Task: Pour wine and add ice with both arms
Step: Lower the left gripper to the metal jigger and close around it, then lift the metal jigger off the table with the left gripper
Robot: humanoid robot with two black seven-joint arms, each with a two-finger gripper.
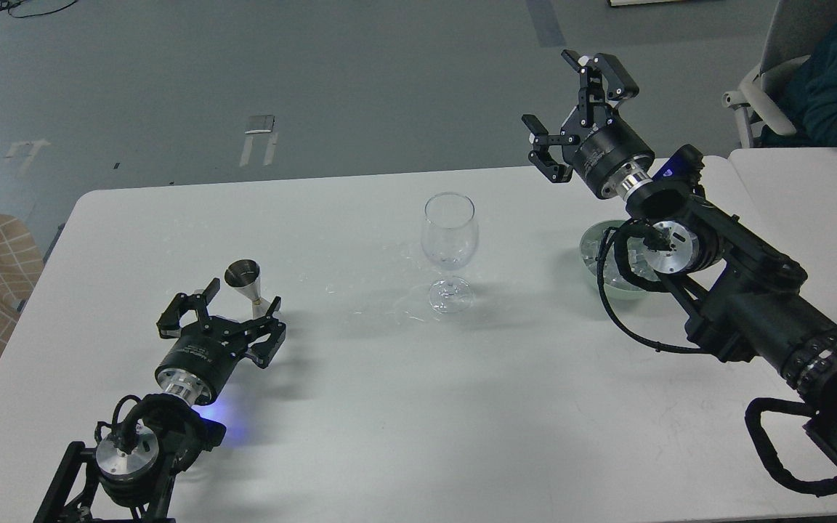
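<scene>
Layout on the table [389,436]: a stemmed glass [449,250] stands near the centre, toward the far edge. A metal jigger [246,286] stands toward the left edge, nearer the front, with the left gripper [219,309] around it. A bowl [593,254] holding ice [625,269] sits right of the glass, partly behind the right arm [745,290], whose gripper [571,116] is raised beyond the far edge.

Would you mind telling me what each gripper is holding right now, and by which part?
Neither holds anything. The left gripper is open around the jigger; the right gripper is open in the air.
</scene>
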